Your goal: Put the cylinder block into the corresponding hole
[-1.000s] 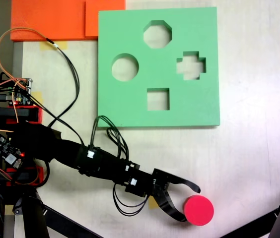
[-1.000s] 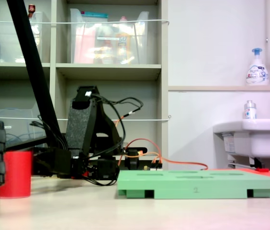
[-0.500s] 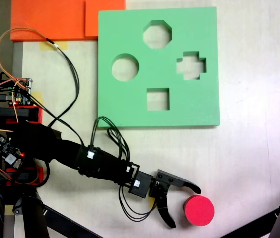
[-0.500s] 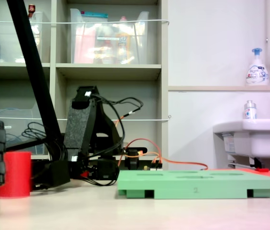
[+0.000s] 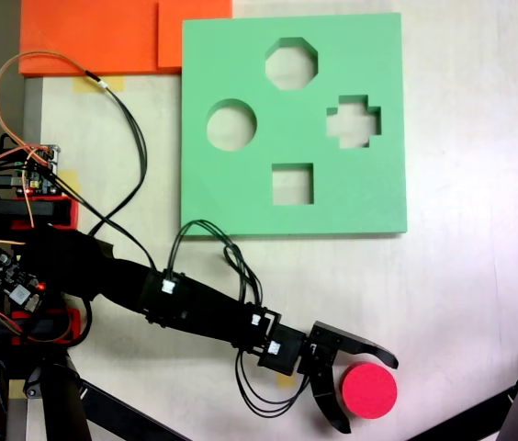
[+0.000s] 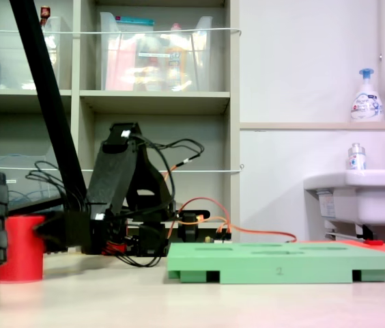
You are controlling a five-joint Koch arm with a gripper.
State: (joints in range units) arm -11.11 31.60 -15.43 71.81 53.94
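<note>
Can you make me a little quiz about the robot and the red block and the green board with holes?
1. True or false: the red cylinder block already sits in the round hole of the green board.
2. In the fixed view from above, where are the tips of the claw?
A. One on each side of the red block
B. Inside the square hole
C. On the orange sheet
3. Fill in: the round hole is on the ___ side of the board in the fixed view from above.

Key
1. False: the block stands on the table, away from the board.
2. A: the claw is open around the block.
3. left
</note>
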